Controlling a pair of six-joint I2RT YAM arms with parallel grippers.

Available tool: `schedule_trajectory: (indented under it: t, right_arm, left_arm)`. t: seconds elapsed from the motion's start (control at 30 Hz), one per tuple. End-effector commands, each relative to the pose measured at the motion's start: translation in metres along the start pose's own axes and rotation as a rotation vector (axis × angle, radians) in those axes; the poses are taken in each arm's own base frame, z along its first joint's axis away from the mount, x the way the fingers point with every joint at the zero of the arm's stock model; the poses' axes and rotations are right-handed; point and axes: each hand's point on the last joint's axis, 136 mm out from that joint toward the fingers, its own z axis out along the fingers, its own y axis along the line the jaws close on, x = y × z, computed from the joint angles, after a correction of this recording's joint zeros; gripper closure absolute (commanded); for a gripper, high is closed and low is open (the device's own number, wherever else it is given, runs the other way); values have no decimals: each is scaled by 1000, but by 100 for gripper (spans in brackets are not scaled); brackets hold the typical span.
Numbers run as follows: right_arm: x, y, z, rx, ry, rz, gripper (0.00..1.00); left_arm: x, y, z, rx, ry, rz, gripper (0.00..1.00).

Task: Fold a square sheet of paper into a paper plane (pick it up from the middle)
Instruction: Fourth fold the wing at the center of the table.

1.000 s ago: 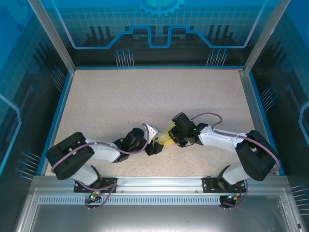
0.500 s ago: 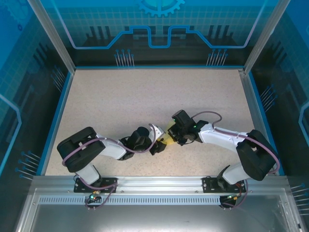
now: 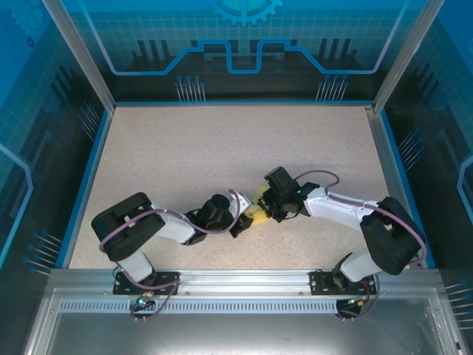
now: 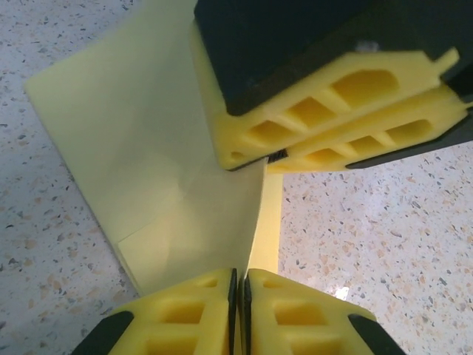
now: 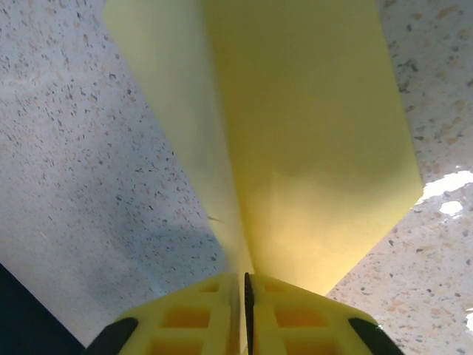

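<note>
Since a second ago the left arm has shifted slightly inward, and its elbow now sits nearer the middle. Its gripper has closed the gap to the paper, so less yellow shows between the two heads than before.

Seen from above, the left gripper (image 3: 242,220) and the right gripper (image 3: 267,209) meet nose to nose near the front centre of the speckled table. The square sheet of paper (image 3: 256,214) is a small yellow sliver between them.

From the left wrist camera, the sheet (image 4: 140,140) is folded. One flap lies flat on the table and another rises along a crease. The left gripper (image 4: 240,279) is clenched on the near edge of the raised flap, its yellow pads pressed almost together. Opposite it, the right gripper (image 4: 275,157) pinches the far end of the same fold.

From the right wrist camera, the paper (image 5: 310,140) spreads away in two slanting panels that meet at a ridge. That ridge runs down into the right gripper (image 5: 242,285), whose pads are clamped on it with only a thin slit between them.
</note>
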Motion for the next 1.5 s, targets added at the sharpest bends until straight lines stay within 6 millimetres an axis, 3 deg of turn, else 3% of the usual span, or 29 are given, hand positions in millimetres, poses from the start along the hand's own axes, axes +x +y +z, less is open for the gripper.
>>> schedule_trajectory:
  t: [0.0, 0.1, 0.2, 0.37, 0.6, 1.47]
  right_arm:
    - [-7, 10, -10, -28, 5, -48, 66]
    - [-16, 20, -23, -91, -12, -186, 45]
    - [-24, 23, -34, -144, -49, -364, 34]
    - [-21, 8, -33, -177, -30, -540, 35]
    - [-15, 1, -27, -238, -9, -641, 37]
    - [-15, 7, 18, -193, 99, -656, 47]
  left_arm:
    - [-8, -2, 3, 2, -22, -10, 87]
    - [-8, -3, 2, 8, -23, -64, 88]
    - [-7, -3, 0, 6, -25, -160, 89]
    - [-5, -1, -1, -3, -12, -297, 90]
    - [-7, -1, 1, 0, -22, -443, 92]
    - [11, 15, -1, -71, -24, -776, 94]
